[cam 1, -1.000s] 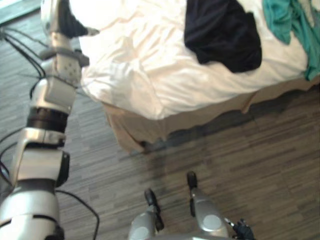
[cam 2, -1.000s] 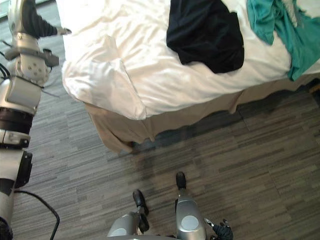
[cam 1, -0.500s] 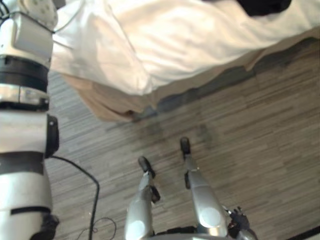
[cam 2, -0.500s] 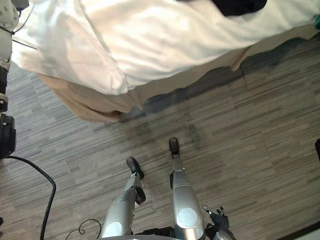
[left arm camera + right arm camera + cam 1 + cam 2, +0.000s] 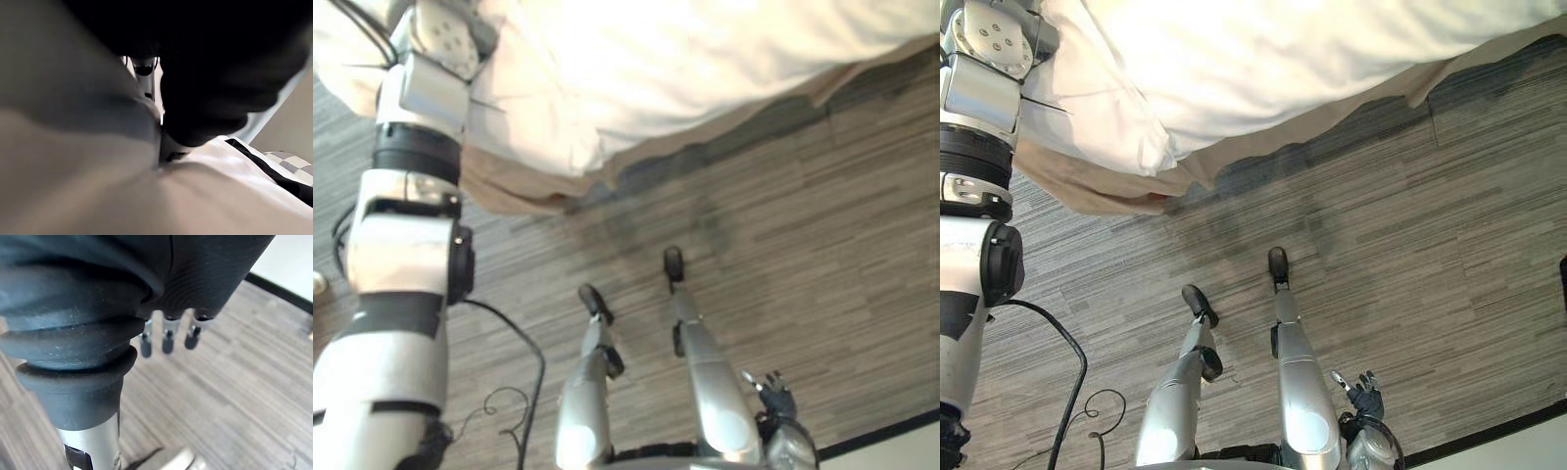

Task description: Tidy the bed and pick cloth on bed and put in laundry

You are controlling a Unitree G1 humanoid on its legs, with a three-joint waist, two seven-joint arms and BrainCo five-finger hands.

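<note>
The bed's white sheet (image 5: 705, 69) runs across the top of the eye views, with a tan bed skirt (image 5: 519, 191) hanging below its corner. My left arm (image 5: 411, 196) reaches up over that corner. In the left wrist view my left hand (image 5: 145, 78) lies tight against the white sheet (image 5: 220, 161), which hides how its fingers stand. A dark band of fabric (image 5: 274, 174) and a checked patch (image 5: 293, 161) lie farther along the bed. My right hand (image 5: 1361, 392) hangs low by my side with straight fingers (image 5: 166, 340) over the floor, holding nothing.
Grey striped wood-look flooring (image 5: 803, 245) stretches from the bed to a dark skirting line (image 5: 891, 431) at the lower right. The bed's edge runs diagonally across the top of the view.
The camera has tilted down, so the black and teal garments have left the picture. My left arm now leans in over the bed corner.
</note>
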